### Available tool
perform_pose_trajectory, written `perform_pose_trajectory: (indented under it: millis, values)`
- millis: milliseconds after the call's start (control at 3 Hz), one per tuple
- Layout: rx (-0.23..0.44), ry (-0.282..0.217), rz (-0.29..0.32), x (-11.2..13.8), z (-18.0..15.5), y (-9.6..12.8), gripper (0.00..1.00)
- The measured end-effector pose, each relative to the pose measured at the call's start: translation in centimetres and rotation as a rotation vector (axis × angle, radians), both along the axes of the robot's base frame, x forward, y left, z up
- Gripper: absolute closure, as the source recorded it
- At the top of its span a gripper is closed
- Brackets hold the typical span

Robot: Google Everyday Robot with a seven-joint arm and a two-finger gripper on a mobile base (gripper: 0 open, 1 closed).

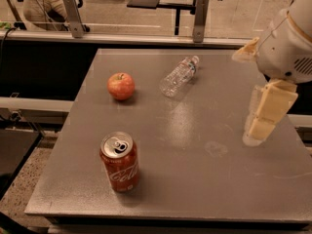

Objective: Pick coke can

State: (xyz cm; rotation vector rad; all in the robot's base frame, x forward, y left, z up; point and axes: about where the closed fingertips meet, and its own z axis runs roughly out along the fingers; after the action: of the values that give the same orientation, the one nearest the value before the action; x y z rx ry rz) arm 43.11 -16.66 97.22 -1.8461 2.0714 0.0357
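Observation:
The coke can (119, 163) stands upright near the front left of the grey table (195, 179). It is red with white script and a silver top with a pull tab. My gripper (263, 116) hangs at the right side of the table, pointing down well above the surface. It is far to the right of the can and holds nothing that I can see.
A red apple (121, 86) sits at the table's left, behind the can. A clear plastic bottle (179, 75) lies on its side at the back middle. A railing (146, 37) runs behind the table. A person sits at the far left.

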Motion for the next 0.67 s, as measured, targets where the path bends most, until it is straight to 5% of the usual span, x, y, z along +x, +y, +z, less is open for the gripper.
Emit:
perform_pose_trajectory:
  millis: [667]
  values:
    - [0.093, 0.045, 0.213, -3.3, -2.9, 7.3, 0.0]
